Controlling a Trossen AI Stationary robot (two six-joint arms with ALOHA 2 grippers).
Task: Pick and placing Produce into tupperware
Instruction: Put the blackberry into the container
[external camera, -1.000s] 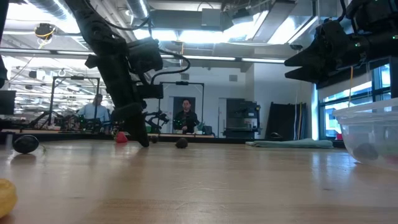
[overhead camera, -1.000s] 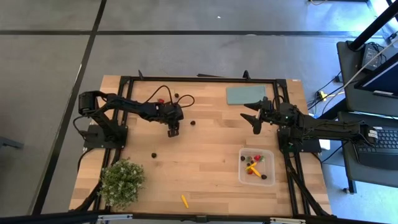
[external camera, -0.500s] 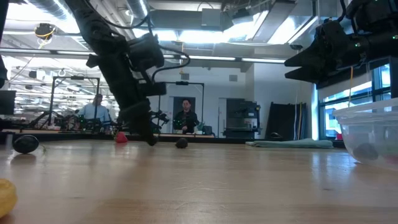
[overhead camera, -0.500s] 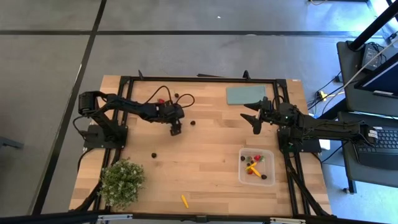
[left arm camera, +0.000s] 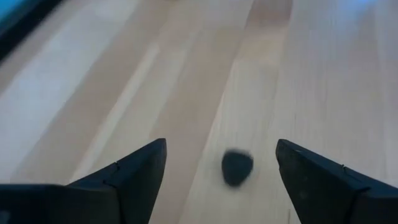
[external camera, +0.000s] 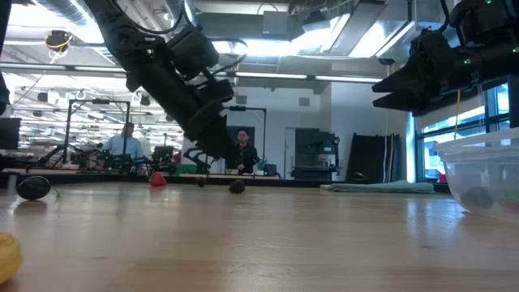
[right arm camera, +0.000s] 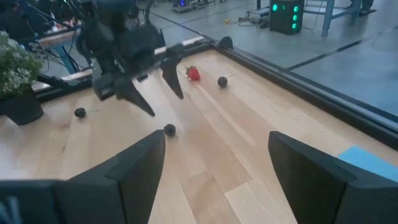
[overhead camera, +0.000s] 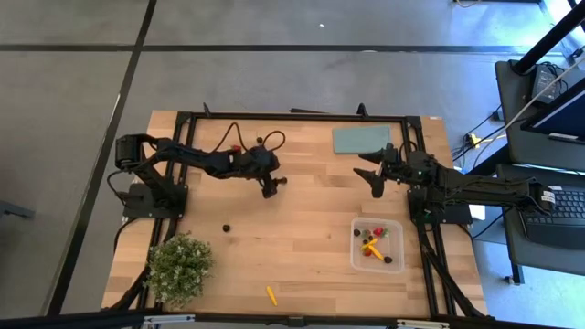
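While both jaws gape | dark berries (overhead camera: 282, 180) loose: 3 | tupperware (overhead camera: 377, 260): 1

– What is the table (overhead camera: 302, 228) made of?
– Pale wood planks, smooth with a faint sheen (grain lines show in the left wrist view). The frame around it looks like black metal.
– And the tupperware (overhead camera: 377, 245)?
– Clear, glossy plastic. The slab (overhead camera: 360, 139) looks matt; the gripper fingers (left arm camera: 134, 168) are dull black.
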